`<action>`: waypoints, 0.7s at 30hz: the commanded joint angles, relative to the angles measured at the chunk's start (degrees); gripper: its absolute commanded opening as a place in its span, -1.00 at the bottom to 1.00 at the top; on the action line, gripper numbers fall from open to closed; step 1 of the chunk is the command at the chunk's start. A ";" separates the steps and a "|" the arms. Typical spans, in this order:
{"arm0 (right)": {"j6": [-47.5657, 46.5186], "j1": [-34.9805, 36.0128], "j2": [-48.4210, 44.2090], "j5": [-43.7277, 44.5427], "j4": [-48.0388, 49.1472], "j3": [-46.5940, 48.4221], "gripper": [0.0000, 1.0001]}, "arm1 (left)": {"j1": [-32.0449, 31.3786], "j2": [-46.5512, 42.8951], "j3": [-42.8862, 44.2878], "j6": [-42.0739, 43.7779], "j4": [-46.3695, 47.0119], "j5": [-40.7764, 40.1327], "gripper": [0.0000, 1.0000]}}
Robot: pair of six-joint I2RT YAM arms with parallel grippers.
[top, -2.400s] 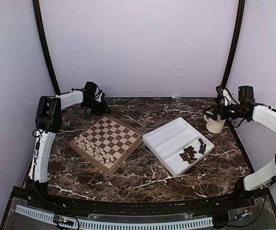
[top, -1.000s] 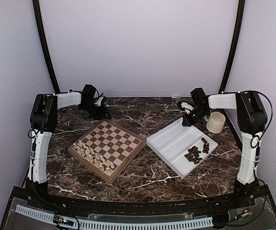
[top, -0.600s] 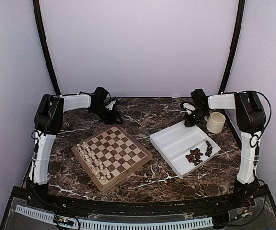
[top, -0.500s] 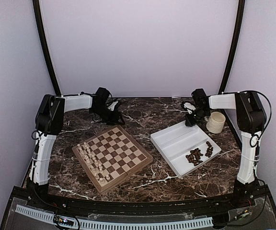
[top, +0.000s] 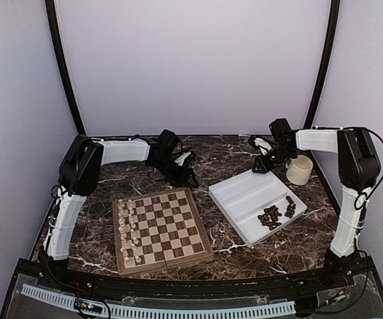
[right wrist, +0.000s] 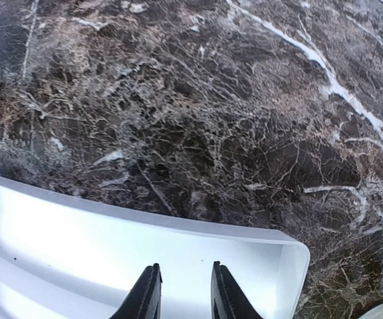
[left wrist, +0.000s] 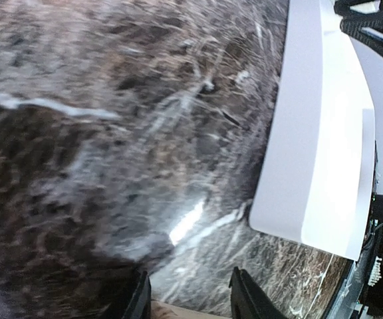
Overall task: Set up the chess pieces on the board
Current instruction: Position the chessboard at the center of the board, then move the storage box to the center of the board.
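Note:
The board (top: 166,226) lies near the front left, almost square to the table edge. Cream chess pieces (top: 127,228) stand in its left columns. Dark chess pieces (top: 275,213) lie heaped in the near right end of the white tray (top: 245,193). My left gripper (top: 185,175) is at the board's far right corner. In the left wrist view a sliver of tan board frame (left wrist: 181,311) spans my left gripper (left wrist: 188,282). My right gripper (top: 261,164) hangs over the tray's far corner. In the right wrist view my right gripper (right wrist: 181,267) stands open over the white tray floor (right wrist: 72,246).
A cream mug (top: 299,169) stands right of the tray, near the right arm. The tray's corner (left wrist: 314,166) fills the right of the left wrist view, close to the left gripper. Dark marble table (top: 225,149) runs behind both grippers to the back wall.
The board has swung from diagonal to nearly square, its far corner moving right with my left gripper. The tray slid slightly right. My right gripper's jaws have widened off the tray rim.

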 commanded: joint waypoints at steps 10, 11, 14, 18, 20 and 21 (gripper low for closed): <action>-7.20 -1.37 -13.05 -7.16 -5.33 -4.70 -0.32 | -3.63 -5.01 2.15 -0.57 -1.93 -0.55 -0.05; -7.43 -2.24 -14.02 -6.57 -6.44 -5.22 -0.31 | -3.64 -6.72 2.55 -0.17 -2.20 -1.71 -0.04; -7.97 -5.86 -17.19 -2.95 -8.50 -7.91 -0.32 | -3.58 -11.49 4.29 1.13 -2.34 -6.69 0.02; -8.76 -11.46 -21.30 2.43 -9.17 -12.42 -0.45 | -3.65 -17.30 0.23 -0.27 3.77 -11.70 0.04; -9.75 -13.16 -23.21 6.37 -9.25 -14.69 -0.53 | -3.80 -19.77 -5.18 -1.78 9.49 -13.44 0.04; -10.37 -13.59 -24.05 8.11 -8.99 -16.03 -0.56 | -3.87 -20.51 -8.42 -2.32 11.33 -13.72 0.04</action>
